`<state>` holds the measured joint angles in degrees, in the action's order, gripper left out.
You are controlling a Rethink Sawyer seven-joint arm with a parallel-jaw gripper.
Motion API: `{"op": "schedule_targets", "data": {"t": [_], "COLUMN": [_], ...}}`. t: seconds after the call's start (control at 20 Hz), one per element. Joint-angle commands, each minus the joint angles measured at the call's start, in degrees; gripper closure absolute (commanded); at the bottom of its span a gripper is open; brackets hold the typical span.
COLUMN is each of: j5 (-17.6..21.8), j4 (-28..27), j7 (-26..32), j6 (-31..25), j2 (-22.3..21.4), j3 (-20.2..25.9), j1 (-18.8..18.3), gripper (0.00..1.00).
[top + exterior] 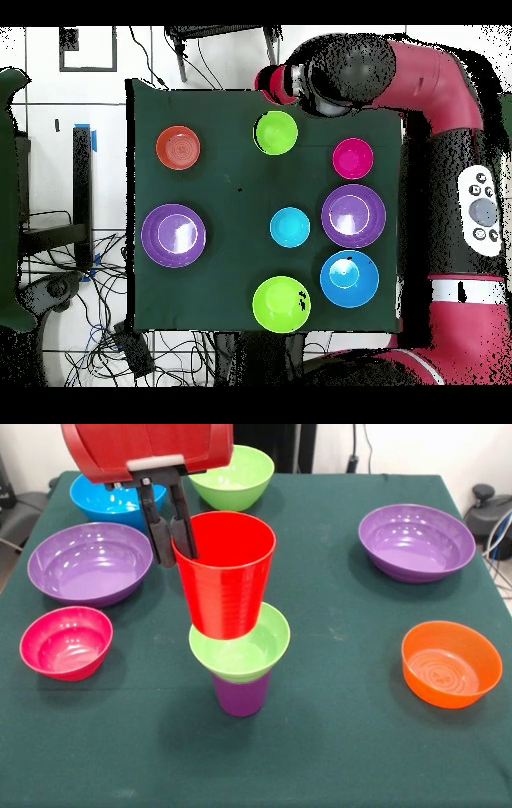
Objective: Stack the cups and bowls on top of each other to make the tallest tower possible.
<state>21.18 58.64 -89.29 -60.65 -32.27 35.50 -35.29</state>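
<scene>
While the purple cup (241, 694) stands on the counter (344, 744) at frame centre bearing a green bowl (239, 644), the pincer (177, 536) pinches the red cup's (224, 576) rim, tilted atop.

Front view: set across the worktop (344, 744) from the robot, above its surface, angled down and facing the arm (148, 448), which drops in at the top edge. Close enough that the green cloth fills nearly the whole picture, near edge cut off. Overhead view: hung high above, looking straight down, robot base at the bottom, floor and cables around the worktop (230, 130). Shared by both: the whole worktop, turned half round.
</scene>
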Motion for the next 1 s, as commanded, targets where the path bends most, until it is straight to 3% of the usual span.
{"op": "schedule_targets", "data": {"t": [0.05, 1.0], "j5": [2.4, 3.8], "j4": [7.8, 6.8], "j7": [10.7, 12.5], "j6": [2.7, 2.5], "j2": [1.9, 3.7], "j3": [0.8, 0.7], "j1": [-0.5, -0.3], "gripper": [1.0, 1.0]}}
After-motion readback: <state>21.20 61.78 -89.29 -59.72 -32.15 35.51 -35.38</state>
